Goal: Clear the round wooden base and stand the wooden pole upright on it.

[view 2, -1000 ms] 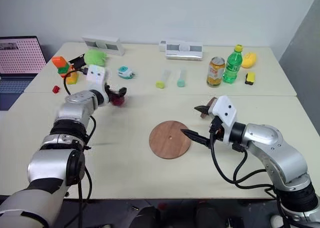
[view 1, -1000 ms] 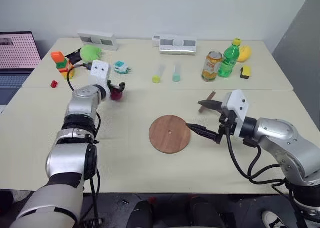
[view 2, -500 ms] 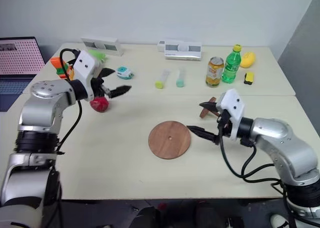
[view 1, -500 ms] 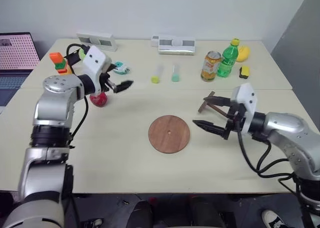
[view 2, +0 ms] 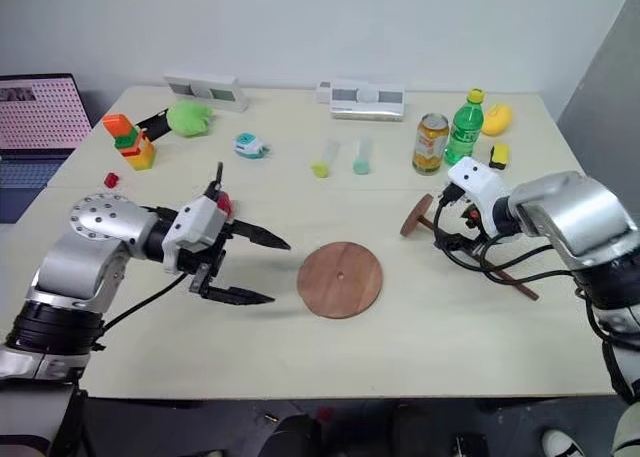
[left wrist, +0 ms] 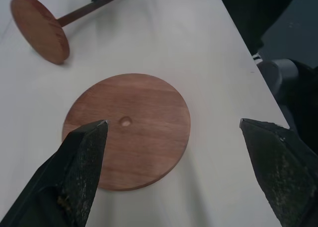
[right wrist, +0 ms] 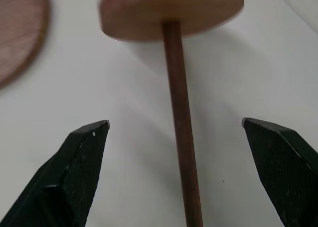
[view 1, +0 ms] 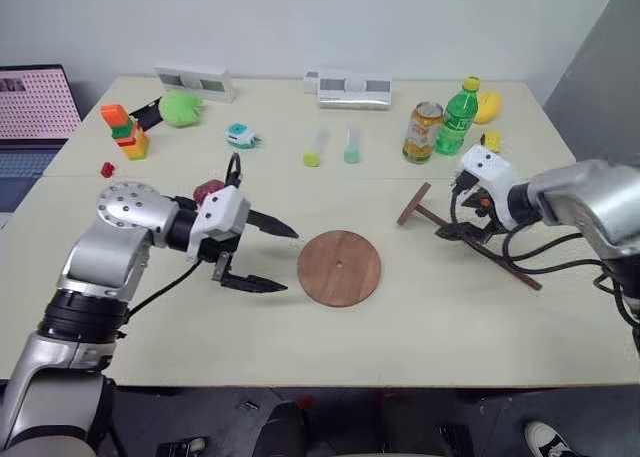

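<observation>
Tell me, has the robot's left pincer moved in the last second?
Yes. The left pincer, open and empty, has swung from near the far red ball toward the round wooden base.

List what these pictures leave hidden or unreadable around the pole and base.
- Wooden pole: in the eye views the right pincer covers its middle.
- Pole in the right wrist view: its free end is cut off by the edge.
- Red object: mostly hidden behind the left pincer mount; unidentifiable.
</observation>
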